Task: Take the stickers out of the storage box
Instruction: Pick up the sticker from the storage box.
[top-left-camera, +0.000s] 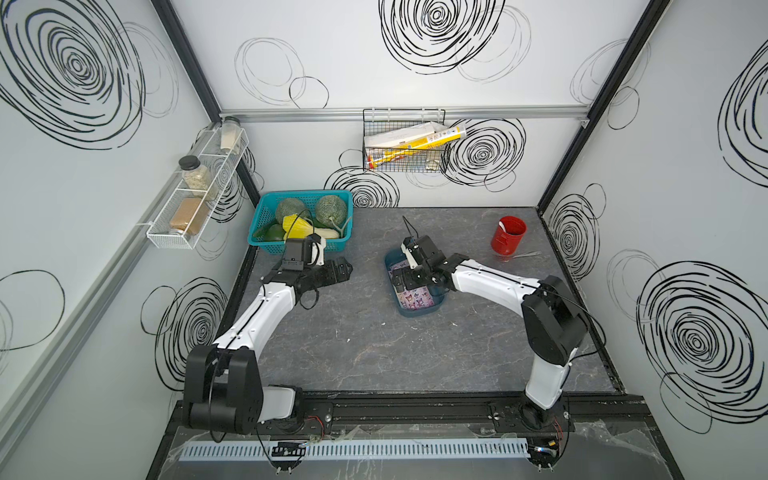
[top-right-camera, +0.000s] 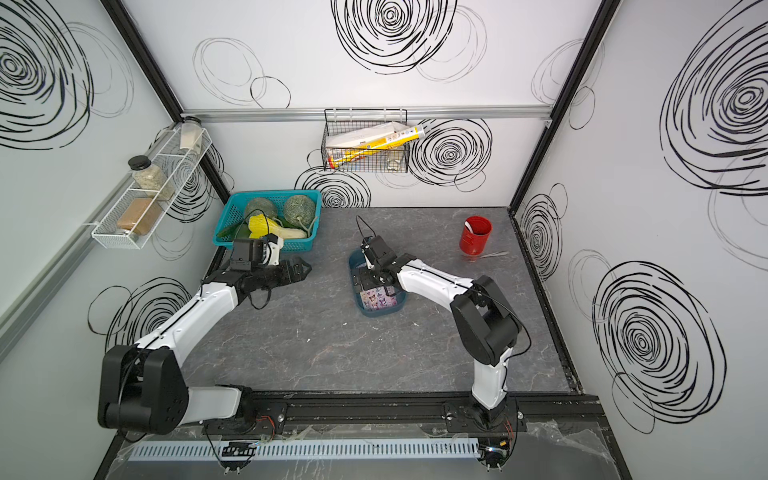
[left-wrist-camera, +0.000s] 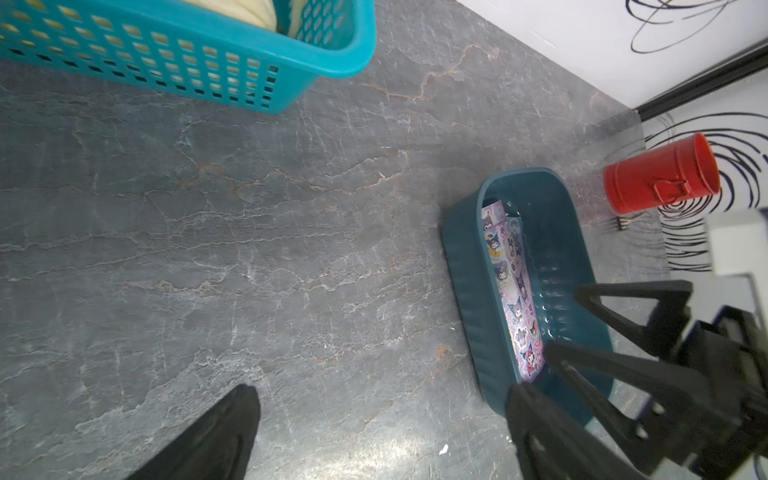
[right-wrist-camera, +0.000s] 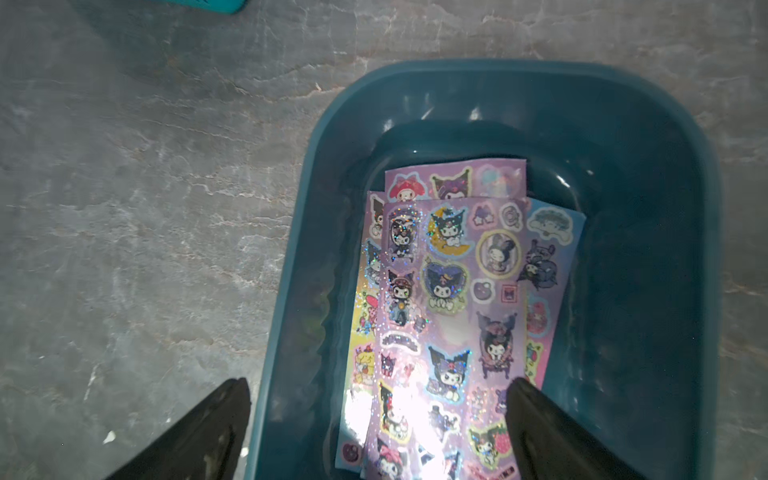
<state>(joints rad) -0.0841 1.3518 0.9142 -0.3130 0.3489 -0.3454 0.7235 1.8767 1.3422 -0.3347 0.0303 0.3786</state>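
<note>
Right wrist view: stickers (right-wrist-camera: 449, 299) lie stacked flat inside the box (right-wrist-camera: 702, 174), which sits mid-frame in both top views. Right gripper (right-wrist-camera: 378, 386) hangs spread over the box. Sheets look thin, light, floppy; pinch an offset edge.

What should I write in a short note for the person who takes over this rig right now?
Left gripper: open, empty, over the table between the basket and the box.
Right gripper: open, empty, low at the box, above the stickers; whether it touches them I cannot tell.
Stickers: a loose overlapping stack, flat inside the box; none on the table.
Done: only the reach to the box.
Left: grip the sheets, lift them out and lay them on the table.
</note>
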